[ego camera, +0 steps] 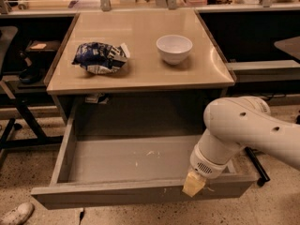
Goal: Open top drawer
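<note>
The top drawer [117, 193] is pulled far out from under the beige table top [140, 74]. Its shallow grey inside with white flecks [136, 161] lies open to view. Its grey front shows small pale scratches right of centre. My white arm [248, 130] reaches down from the right. My gripper [193, 185] is at the drawer's front edge, right of centre, with its yellowish tip over the rim. The arm's wrist hides most of the gripper.
A crumpled blue-white chip bag [101, 57] and a white bowl [174, 48] sit on the table top. A dark chair frame [18, 111] stands at the left. A white shoe [16, 213] lies on the speckled floor at the lower left.
</note>
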Available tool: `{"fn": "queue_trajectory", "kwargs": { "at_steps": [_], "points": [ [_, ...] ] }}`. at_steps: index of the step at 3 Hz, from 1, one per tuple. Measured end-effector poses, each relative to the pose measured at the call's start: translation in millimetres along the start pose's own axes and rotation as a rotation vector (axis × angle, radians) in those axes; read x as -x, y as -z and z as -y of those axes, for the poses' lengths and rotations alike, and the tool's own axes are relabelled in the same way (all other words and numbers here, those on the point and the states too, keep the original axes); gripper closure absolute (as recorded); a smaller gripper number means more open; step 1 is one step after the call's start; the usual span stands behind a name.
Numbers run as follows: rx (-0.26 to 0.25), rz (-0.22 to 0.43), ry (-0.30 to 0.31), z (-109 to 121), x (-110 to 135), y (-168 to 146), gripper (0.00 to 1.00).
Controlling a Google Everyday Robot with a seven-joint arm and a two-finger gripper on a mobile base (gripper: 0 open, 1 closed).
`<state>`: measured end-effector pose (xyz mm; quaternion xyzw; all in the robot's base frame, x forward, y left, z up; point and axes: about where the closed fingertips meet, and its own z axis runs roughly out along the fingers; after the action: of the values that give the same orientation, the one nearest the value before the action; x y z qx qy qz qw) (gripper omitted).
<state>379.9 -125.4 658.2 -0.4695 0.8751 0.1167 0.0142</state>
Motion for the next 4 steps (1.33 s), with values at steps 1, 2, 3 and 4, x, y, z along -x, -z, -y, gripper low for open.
{"fn": "queue_trajectory", "kwargs": {
  "at_steps": [1, 2, 3, 4],
  "points": [
    [0.000, 0.000, 0.000, 0, 1, 0, 1.00],
    [-0.001, -0.003, -0.009, -2, -3, 1, 1.00],
    [0.011, -0.014, -0.016, -11, -10, 1, 1.00],
    [0.011, -0.014, -0.016, -11, -9, 1, 1.00]
  ]
}}
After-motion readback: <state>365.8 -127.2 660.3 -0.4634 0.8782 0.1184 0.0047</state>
